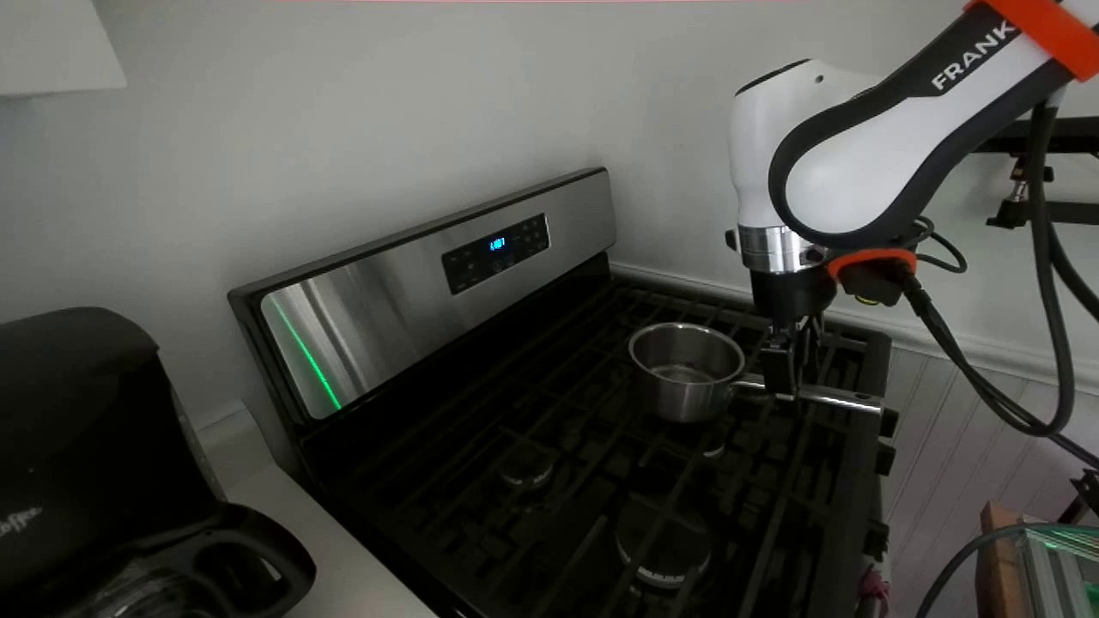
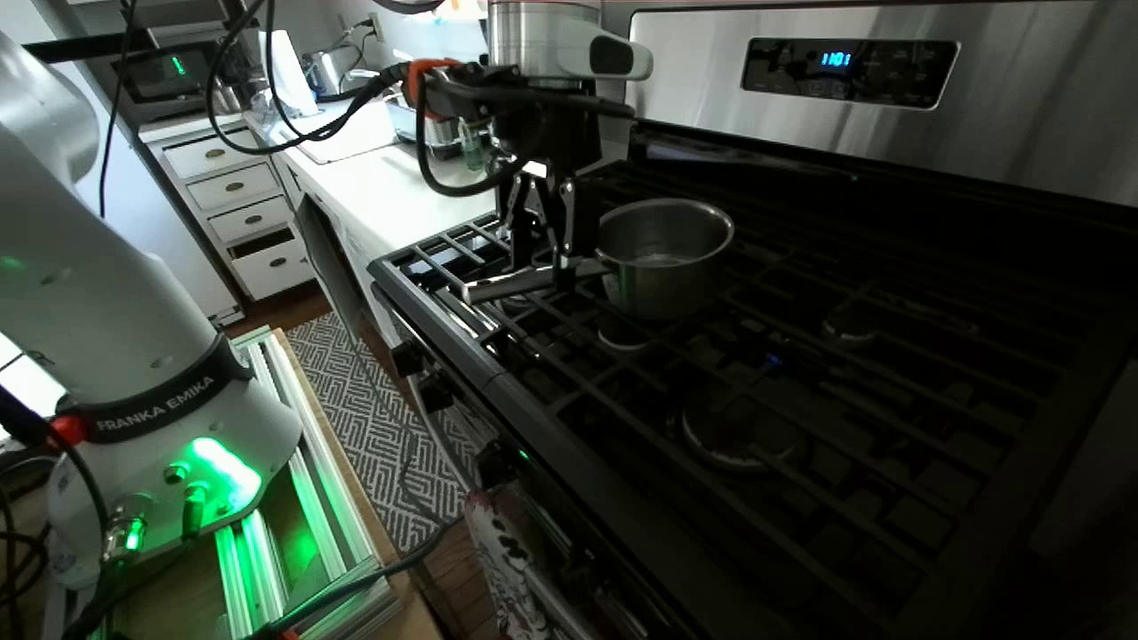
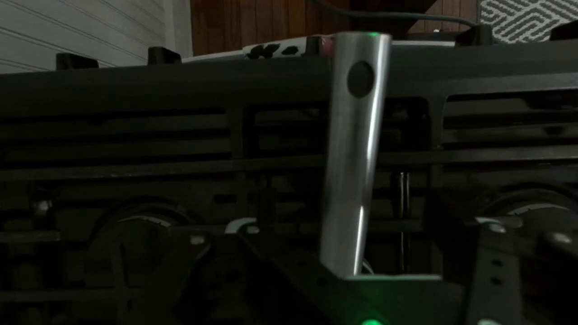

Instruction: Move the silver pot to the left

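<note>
The silver pot (image 1: pixel 684 399) stands upright on the black stove grates, and it also shows in an exterior view (image 2: pixel 669 286). Its long straight handle (image 1: pixel 846 398) points to the stove's front edge. My gripper (image 1: pixel 791 378) points down over the handle, close to the pot's body. In an exterior view the gripper (image 2: pixel 544 267) has one finger on each side of the handle. In the wrist view the handle (image 3: pixel 354 149) runs between the dark fingers with gaps on both sides, so the gripper (image 3: pixel 356 203) looks open around it. The pot's body is hidden in the wrist view.
The stove's back panel (image 1: pixel 386 318) rises behind the grates. Bare burners (image 1: pixel 661 549) lie beside the pot. A black coffee maker (image 1: pixel 77 429) stands on the counter past the stove. Knobs (image 2: pixel 436 391) and a hanging towel (image 2: pixel 511 560) are on the stove's front.
</note>
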Controlling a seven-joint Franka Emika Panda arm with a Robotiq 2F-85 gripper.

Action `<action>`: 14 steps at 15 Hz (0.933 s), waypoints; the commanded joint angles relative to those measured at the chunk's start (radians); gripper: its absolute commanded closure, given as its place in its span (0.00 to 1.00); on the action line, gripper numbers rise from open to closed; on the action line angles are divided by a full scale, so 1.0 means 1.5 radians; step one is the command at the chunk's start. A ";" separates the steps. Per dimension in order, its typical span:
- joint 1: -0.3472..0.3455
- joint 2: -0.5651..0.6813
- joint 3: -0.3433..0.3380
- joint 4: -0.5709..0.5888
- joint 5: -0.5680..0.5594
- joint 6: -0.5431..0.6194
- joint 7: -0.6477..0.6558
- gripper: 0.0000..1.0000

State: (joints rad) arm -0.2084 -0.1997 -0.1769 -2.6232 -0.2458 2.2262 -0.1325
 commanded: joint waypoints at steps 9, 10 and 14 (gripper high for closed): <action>-0.011 -0.226 -0.022 -0.012 0.026 0.075 -0.003 0.00; -0.010 -0.238 -0.025 -0.011 0.032 0.086 -0.004 0.00; -0.009 -0.268 -0.026 -0.013 0.045 0.119 0.003 0.00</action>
State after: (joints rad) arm -0.2213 -0.5533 -0.2109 -2.6170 -0.2083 2.3613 -0.1304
